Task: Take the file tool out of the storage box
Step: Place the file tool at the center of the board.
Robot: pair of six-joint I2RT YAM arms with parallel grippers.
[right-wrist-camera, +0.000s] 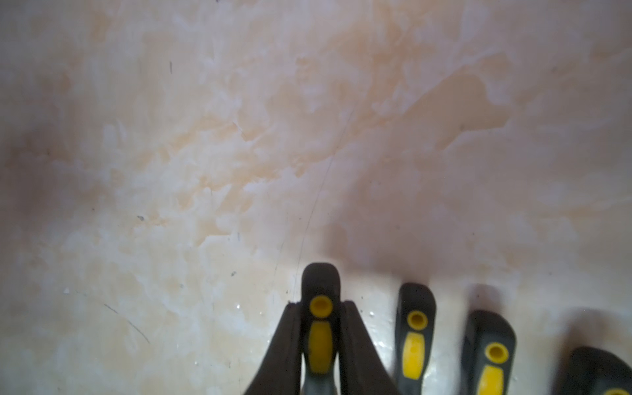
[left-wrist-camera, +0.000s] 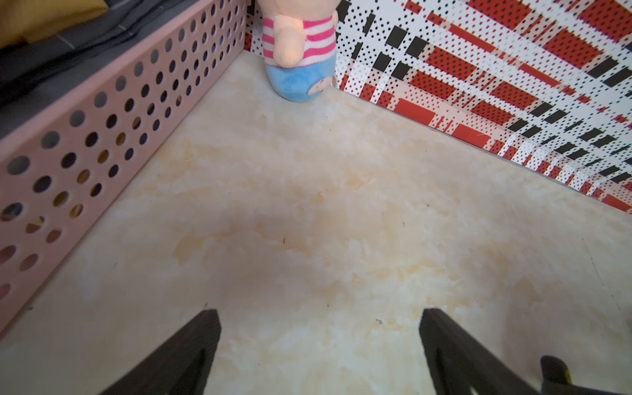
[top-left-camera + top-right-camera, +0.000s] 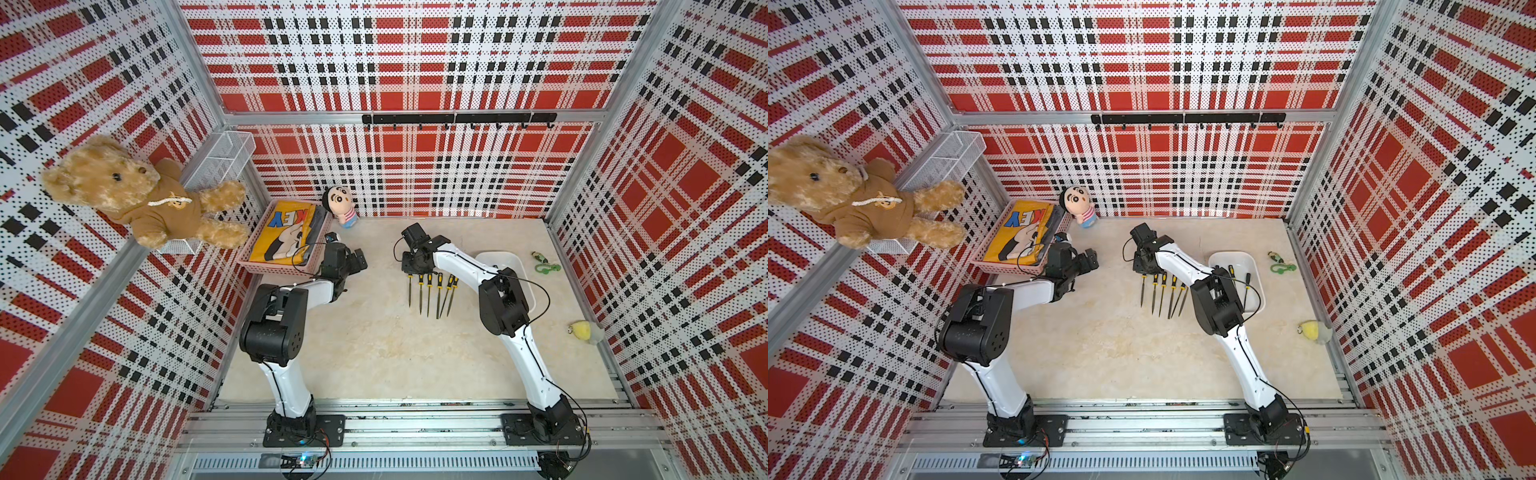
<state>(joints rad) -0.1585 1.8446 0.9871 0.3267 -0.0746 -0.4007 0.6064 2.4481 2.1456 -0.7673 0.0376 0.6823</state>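
Two robot arms work over a marbled desk [image 3: 374, 353] walled in red plaid. Far to the left of both sets of jaws, a teddy bear [image 3: 124, 195] sprawls against a white wire-mesh basket [image 3: 224, 158] on the side wall. The left arm [image 3: 286, 291] hangs with its jaws spread wide, both fingers [image 2: 191, 349] well apart over bare desk. A pink perforated basket [image 3: 270, 268] sits just beside those jaws on their left, and a small striped doll [image 3: 343, 208] stands ahead of them against the back wall. The right arm [image 3: 461, 262] stretches toward the middle, its jaws pinching the black-and-yellow handle of a file tool [image 1: 319, 342]. That tool is outside the storage box, at the left end of a row of files [image 3: 430, 291] laid side by side on the desk, handles toward the jaws. Whether the pinched tool touches the desk cannot be told. The storage box [image 3: 1239, 259], a plain white tub, lies to the right of those jaws, partly hidden under the right arm's elbow, with more files [image 3: 1247, 286] inside. Farther right of the jaws, a small green object [image 3: 544, 266] and a yellow plush [image 3: 584, 330] rest near the side wall.
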